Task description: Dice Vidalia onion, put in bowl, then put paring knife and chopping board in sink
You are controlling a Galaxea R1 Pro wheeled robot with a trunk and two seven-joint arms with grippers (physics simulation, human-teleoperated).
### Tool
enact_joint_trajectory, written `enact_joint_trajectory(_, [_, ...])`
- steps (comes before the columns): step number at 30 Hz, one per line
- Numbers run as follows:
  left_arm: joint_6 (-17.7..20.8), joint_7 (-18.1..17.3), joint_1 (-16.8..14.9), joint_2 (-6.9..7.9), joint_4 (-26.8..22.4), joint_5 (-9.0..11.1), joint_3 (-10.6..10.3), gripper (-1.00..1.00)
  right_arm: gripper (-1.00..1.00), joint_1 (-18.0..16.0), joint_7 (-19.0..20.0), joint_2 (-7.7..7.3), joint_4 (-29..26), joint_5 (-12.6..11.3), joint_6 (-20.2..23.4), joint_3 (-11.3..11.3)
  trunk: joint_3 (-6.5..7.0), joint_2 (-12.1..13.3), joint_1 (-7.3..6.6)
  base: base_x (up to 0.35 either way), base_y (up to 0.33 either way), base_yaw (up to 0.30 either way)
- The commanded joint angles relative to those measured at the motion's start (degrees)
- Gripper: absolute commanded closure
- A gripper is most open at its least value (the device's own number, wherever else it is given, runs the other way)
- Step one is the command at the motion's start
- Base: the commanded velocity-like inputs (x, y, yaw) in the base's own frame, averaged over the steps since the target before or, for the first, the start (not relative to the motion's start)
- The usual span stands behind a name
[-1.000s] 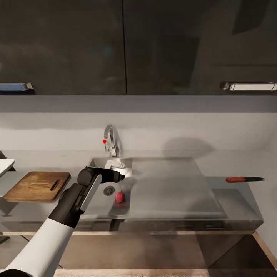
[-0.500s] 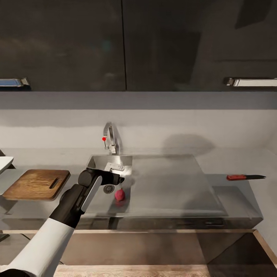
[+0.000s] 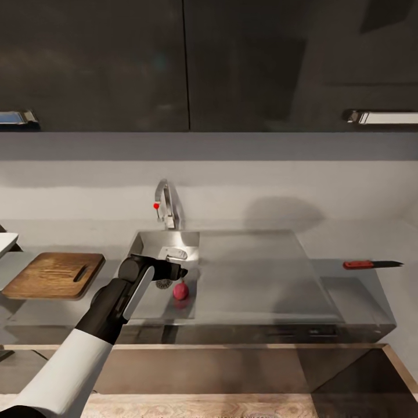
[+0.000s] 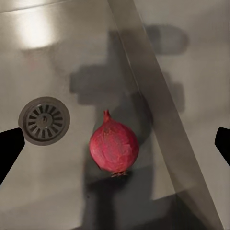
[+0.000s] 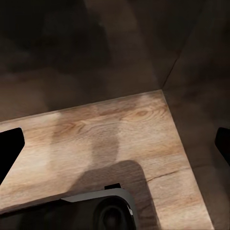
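The pinkish-red Vidalia onion (image 3: 180, 289) lies on the floor of the grey sink (image 3: 174, 241), beside the round drain (image 3: 164, 284). My left gripper (image 3: 181, 271) hangs open just above the onion. In the left wrist view the onion (image 4: 114, 147) sits midway between the wide-apart dark fingertips (image 4: 9, 149), untouched. The wooden chopping board (image 3: 55, 274) lies on the countertop (image 3: 354, 244) left of the sink. The red-handled paring knife (image 3: 371, 265) lies far right. A corner of the white bowl (image 3: 6, 241) peeks in at the left edge. My right gripper (image 5: 115, 148) is open over wooden floor.
The chrome tap (image 3: 165, 203) with its red knob stands behind the basin. A flat drainboard (image 3: 255, 278) spreads right of the basin. Dark wall cabinets (image 3: 186, 64) hang overhead. The right wrist view shows part of the robot's base (image 5: 96, 211).
The whole head view has shifted as the camera moved. My left gripper has come a little nearer to the onion. The onion, board and knife stay put.
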Motion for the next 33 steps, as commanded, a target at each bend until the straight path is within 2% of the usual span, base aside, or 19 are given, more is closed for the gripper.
enact_joint_trajectory(1, [0.21, 0.03, -0.06, 0.05, -0.09, 0.11, -0.09, -1.0, -1.0, 0.02, 0.0, 0.04, -0.1, -0.07, -0.04, -0.08, -0.2, -0.12, 0.03, 0.0, 0.0, 0.0])
enact_joint_trajectory(6, [0.21, 0.03, -0.06, 0.08, -0.03, 0.11, 0.0, -1.0, -1.0, 0.02, 0.0, 0.04, -0.1, -0.07, -0.04, -0.07, -0.66, -0.12, 0.03, 0.0, 0.0, 0.0])
enact_joint_trajectory(8, [0.21, 0.03, -0.06, 0.1, -0.01, 0.11, 0.63, -1.0, -1.0, 0.02, 0.0, 0.04, -0.1, -0.07, -0.04, -0.07, -0.84, -0.12, 0.03, 0.0, 0.0, 0.0])
enact_joint_trajectory(13, [0.21, 0.03, -0.06, 0.08, 0.04, 0.11, 4.38, -1.0, -1.0, 0.02, 0.0, 0.04, -0.1, -0.07, -0.03, -0.07, -1.3, -0.12, 0.03, 0.0, 0.0, 0.0])
enact_joint_trajectory(14, [0.21, 0.03, -0.06, 0.07, -0.03, 0.11, 4.58, -1.0, -1.0, 0.02, 0.0, 0.04, -0.1, -0.07, -0.04, -0.07, -1.39, -0.12, 0.03, 0.0, 0.0, 0.0])
enact_joint_trajectory(33, [0.21, 0.03, -0.06, -0.28, 0.16, 0.11, 4.87, -1.0, -1.0, 0.02, 0.0, 0.04, -0.07, -0.06, 0.03, -0.01, -3.14, -0.12, 0.03, 0.005, -0.003, 0.0])
